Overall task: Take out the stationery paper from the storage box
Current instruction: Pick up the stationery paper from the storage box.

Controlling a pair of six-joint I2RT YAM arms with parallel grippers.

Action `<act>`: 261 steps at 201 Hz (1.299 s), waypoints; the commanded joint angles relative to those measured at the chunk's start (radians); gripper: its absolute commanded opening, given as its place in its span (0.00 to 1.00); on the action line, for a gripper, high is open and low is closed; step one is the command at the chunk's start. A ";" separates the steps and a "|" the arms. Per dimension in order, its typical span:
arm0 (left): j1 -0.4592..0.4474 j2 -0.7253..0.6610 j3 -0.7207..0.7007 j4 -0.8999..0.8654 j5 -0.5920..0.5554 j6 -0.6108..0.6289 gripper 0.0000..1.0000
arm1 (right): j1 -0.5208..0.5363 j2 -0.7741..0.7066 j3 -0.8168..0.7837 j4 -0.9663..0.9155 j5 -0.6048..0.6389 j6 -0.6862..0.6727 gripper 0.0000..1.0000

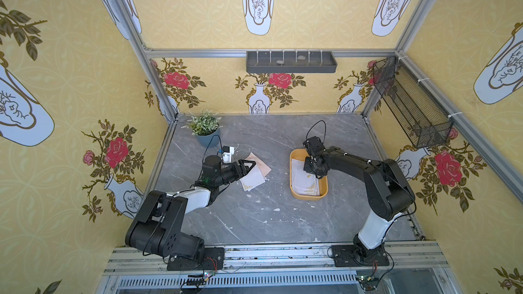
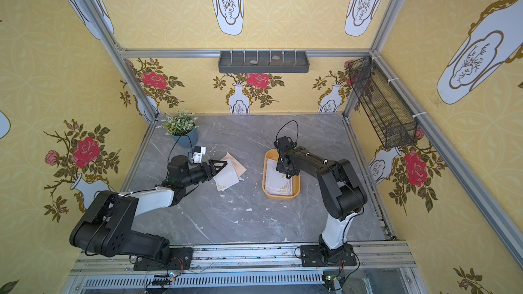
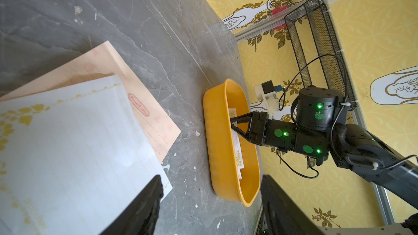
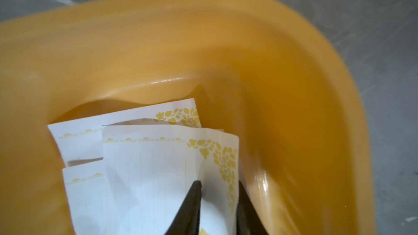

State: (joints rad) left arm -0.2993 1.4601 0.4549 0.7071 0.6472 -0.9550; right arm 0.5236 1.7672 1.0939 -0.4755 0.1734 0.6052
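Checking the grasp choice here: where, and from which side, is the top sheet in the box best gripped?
Probably near its gold-patterned corner, from straight above. The top sheet lies low inside the box, whose walls block a sideways approach. A raised fold by that corner gives the right gripper, whose fingers straddle it, something to pinch.

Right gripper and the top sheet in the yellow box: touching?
Touching. The right wrist view shows the right gripper pressing both fingers into the top sheet, a fold bunched between them.
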 commanded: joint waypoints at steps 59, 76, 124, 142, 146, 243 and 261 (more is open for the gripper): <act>-0.008 0.018 0.005 0.027 0.011 -0.002 0.70 | 0.016 -0.076 0.018 -0.054 0.089 0.000 0.00; -0.015 0.031 0.008 0.048 0.022 -0.002 0.70 | 0.016 -0.109 -0.009 -0.016 0.073 -0.019 0.00; -0.037 0.150 0.013 0.348 0.147 -0.127 0.73 | 0.016 -0.207 -0.019 0.022 0.056 -0.049 0.00; -0.057 0.221 0.020 0.482 0.180 -0.184 0.71 | 0.016 -0.274 -0.049 0.072 0.010 -0.060 0.00; -0.064 0.235 0.025 0.505 0.186 -0.192 0.70 | 0.016 -0.292 -0.058 0.088 -0.005 -0.065 0.00; -0.208 0.341 0.182 0.468 0.183 -0.181 0.66 | 0.015 -0.529 -0.152 0.341 -0.307 -0.091 0.00; -0.213 0.346 0.195 0.468 0.191 -0.183 0.65 | 0.014 -0.555 -0.164 0.371 -0.334 -0.085 0.00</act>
State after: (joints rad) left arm -0.5037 1.7950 0.6373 1.1526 0.8215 -1.1347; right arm 0.5377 1.2400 0.9413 -0.2058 -0.0734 0.5198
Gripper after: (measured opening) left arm 0.655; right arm 0.048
